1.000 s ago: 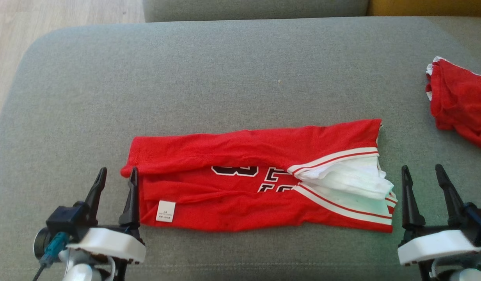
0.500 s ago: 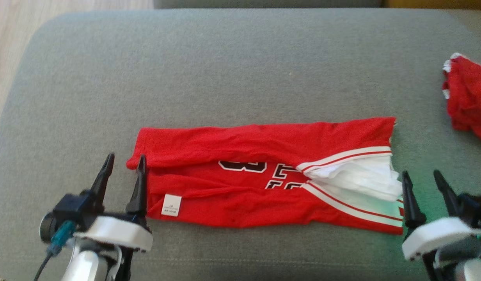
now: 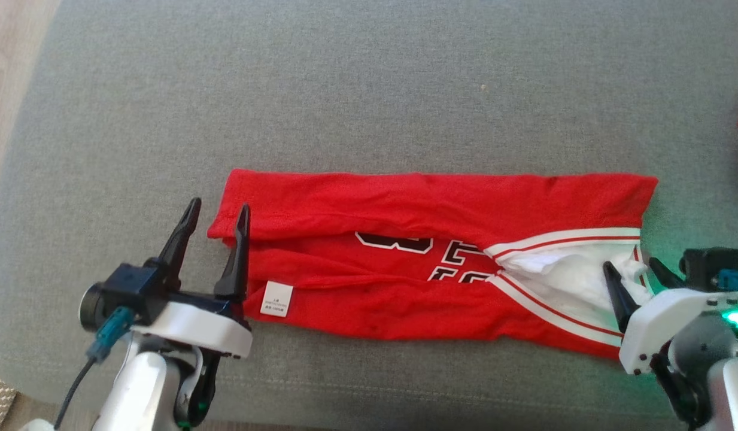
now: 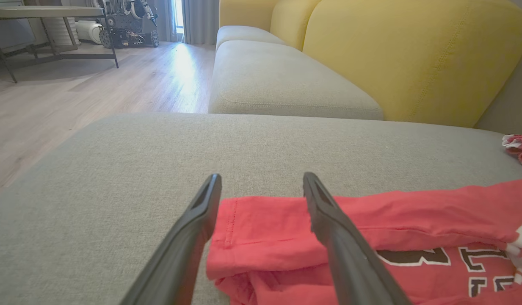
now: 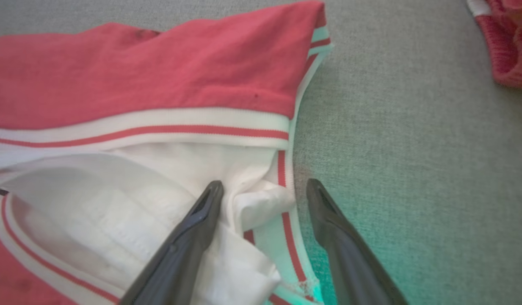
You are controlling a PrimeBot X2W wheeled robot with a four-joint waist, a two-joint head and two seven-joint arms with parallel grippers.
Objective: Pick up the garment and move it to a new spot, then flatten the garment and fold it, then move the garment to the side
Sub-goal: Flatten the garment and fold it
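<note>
Where the grey sofa cushion (image 3: 369,90) spreads before the robot, the garment (image 3: 369,299), a red jersey with dark lettering, lies on it folded into a long band running left to right. The left end effector (image 3: 219,205) hangs at the band's left end with its two fingers spread wide; the folded corner sits between them in the left wrist view, and whether either finger touches the cloth I cannot tell. A small white label (image 3: 276,299) shows just beside its right finger. The right end effector (image 3: 630,264) is at the opposite end, also spread: its left finger is over the bunched white lining (image 5: 117,203) in the striped opening, its right finger over bare cushion just past the trim. Neither grips anything. A second red cloth (image 5: 512,42) lies on the same cushion off to the right, well apart from the garment. Beyond the cushion, the left wrist view takes in a yellow backrest (image 4: 413,55), a further grey seat (image 4: 277,80), a wood floor (image 4: 74,97) and a table (image 4: 40,12).
</note>
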